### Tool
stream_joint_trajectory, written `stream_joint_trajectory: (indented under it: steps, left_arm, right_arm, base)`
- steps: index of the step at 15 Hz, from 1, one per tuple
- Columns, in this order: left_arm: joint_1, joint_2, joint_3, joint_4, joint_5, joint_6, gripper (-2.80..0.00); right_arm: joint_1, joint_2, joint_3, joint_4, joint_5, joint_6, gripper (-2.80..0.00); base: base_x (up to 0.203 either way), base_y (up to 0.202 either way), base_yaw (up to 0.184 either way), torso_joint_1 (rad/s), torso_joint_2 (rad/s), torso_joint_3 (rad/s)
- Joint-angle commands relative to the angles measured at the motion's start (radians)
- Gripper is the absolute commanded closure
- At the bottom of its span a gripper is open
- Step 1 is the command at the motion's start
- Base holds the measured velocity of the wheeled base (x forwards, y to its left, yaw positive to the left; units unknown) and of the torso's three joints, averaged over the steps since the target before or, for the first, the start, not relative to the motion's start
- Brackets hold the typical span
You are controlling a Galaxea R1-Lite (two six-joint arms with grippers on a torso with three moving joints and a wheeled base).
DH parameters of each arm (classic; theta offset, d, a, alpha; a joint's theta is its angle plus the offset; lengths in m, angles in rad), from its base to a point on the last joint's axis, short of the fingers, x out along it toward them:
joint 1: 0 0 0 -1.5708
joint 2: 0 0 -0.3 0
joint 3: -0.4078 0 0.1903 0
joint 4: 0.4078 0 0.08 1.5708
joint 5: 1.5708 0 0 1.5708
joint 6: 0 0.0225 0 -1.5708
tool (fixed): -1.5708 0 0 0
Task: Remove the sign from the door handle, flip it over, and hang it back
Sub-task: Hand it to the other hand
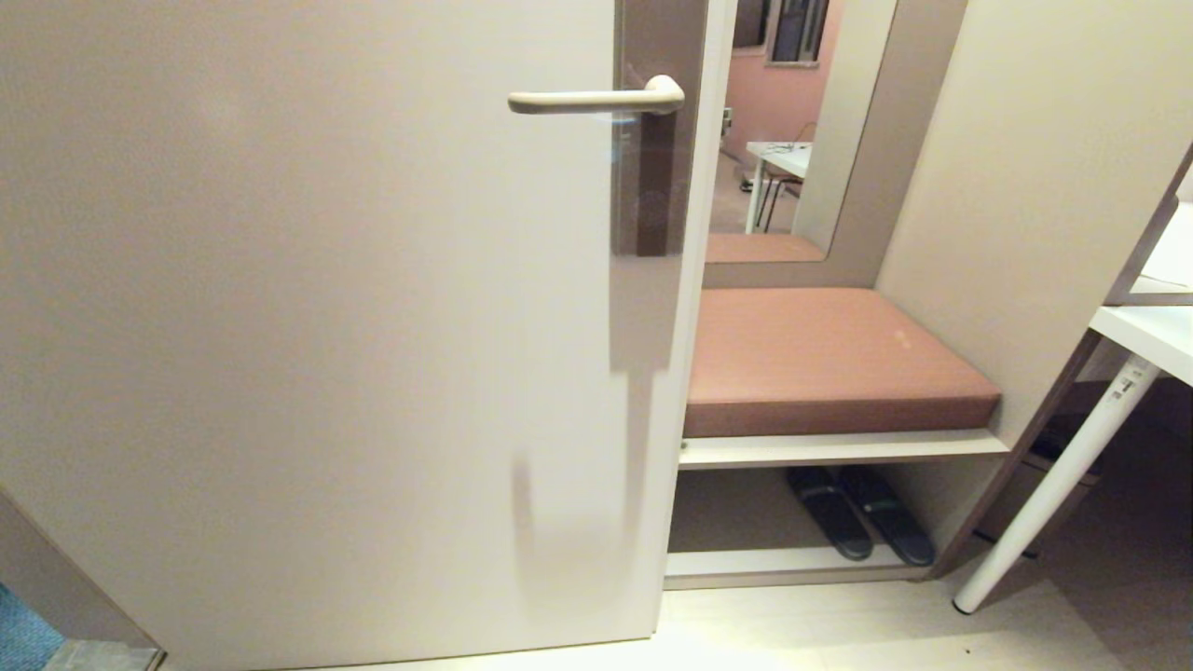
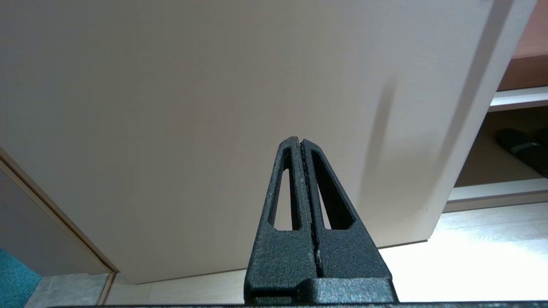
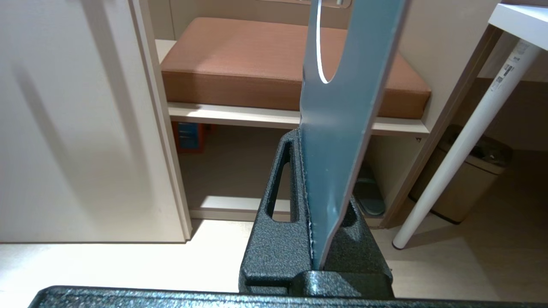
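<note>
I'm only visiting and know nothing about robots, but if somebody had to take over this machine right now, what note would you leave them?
Right gripper: shut on the sign, blue-grey face showing, held low, out of the head view.
Left gripper: shut, empty, pointing at the lower part of the door.
Door handle: bare, nothing hangs on it.
Done: sign taken off.
Left: turn it over if not yet done (only one side visible), then hang it back on the handle.

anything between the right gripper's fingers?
Yes, the sign, blue-grey face showing, clamped edge-on in the right gripper. Shows only in the right wrist view.
</note>
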Motion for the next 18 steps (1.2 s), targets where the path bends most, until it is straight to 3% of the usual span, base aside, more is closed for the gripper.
stream_joint_trajectory:
  steps: [1, 18]
  left_arm:
    - [0.000, 0.000, 0.000, 0.000, 0.000, 0.000, 0.00]
    - [0.000, 0.001, 0.000, 0.000, 0.000, 0.000, 0.00]
  right_arm:
    - [0.000, 0.001, 0.000, 0.001, 0.001, 0.000, 0.00]
    - [0.000, 0.001, 0.000, 0.001, 0.001, 0.000, 0.00]
  base:
    - [0.000, 0.000, 0.000, 0.000, 0.00, 0.000]
    - [0.000, 0.000, 0.000, 0.000, 0.00, 0.000]
